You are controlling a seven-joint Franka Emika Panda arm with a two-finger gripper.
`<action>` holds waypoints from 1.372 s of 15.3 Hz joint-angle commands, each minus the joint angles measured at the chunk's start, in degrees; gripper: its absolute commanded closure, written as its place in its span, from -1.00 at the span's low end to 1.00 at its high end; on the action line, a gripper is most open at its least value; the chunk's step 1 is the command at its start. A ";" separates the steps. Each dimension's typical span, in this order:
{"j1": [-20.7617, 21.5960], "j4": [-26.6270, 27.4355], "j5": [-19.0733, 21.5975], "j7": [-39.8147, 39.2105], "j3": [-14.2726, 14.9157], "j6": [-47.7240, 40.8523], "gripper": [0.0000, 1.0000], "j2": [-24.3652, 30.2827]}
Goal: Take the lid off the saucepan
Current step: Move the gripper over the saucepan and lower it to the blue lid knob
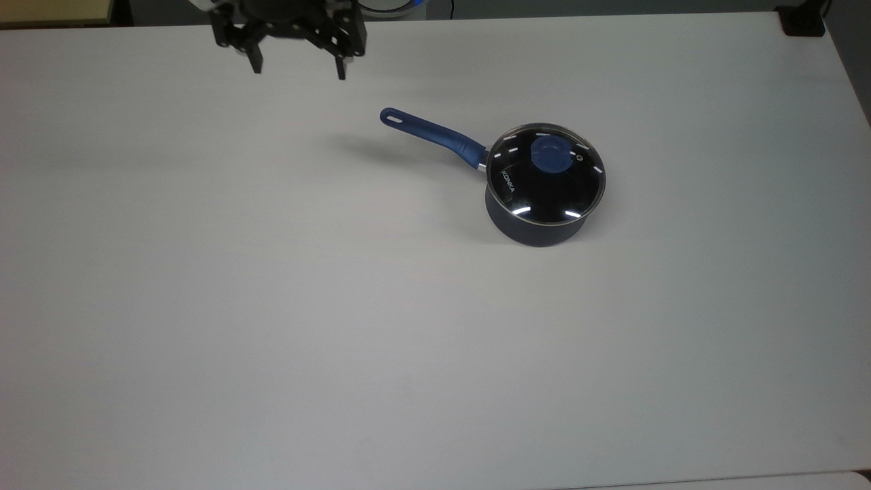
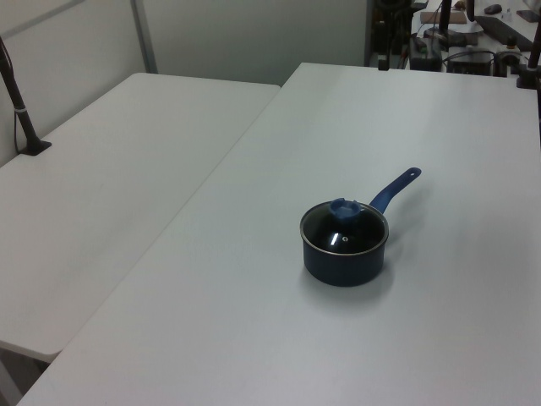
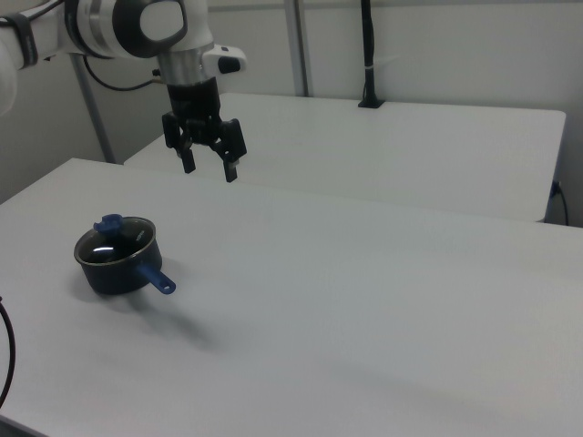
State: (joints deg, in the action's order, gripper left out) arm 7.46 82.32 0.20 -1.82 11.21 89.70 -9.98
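Note:
The dark navy saucepan stands on the white table, right of centre in the top view, its long blue handle pointing toward the top view's upper left. The glass lid with its blue knob lies flat on the pan's rim. The saucepan and lid also show in the left view, and the pan sits at the right view's left. My gripper hangs open and empty high above the table's far edge, well away from the pan, also seen as the gripper in the right view.
A second white table adjoins this one on the left view's left, with a black post clamped to it. A black clamp sits at the table's far right corner in the top view. Cluttered equipment lies beyond the far edge.

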 commanded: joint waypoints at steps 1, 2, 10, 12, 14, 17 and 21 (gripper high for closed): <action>3.17 1.26 0.68 -0.73 0.22 1.71 -1.00 -0.22; 3.96 1.35 0.86 -0.73 0.22 1.80 -1.00 -0.30; 17.57 3.02 3.32 7.67 0.22 6.09 -1.00 -2.59; 22.06 4.07 3.32 12.70 0.22 8.56 -1.00 -3.64; 24.61 3.99 3.23 15.51 0.31 10.40 -1.00 -6.00; 26.64 3.82 2.97 17.46 0.22 13.57 -1.00 -10.22; 26.73 3.64 2.62 17.99 0.31 16.21 -1.00 -13.65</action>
State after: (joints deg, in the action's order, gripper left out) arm 33.50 85.92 2.94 15.07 10.71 104.18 -22.20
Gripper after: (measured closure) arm 0.000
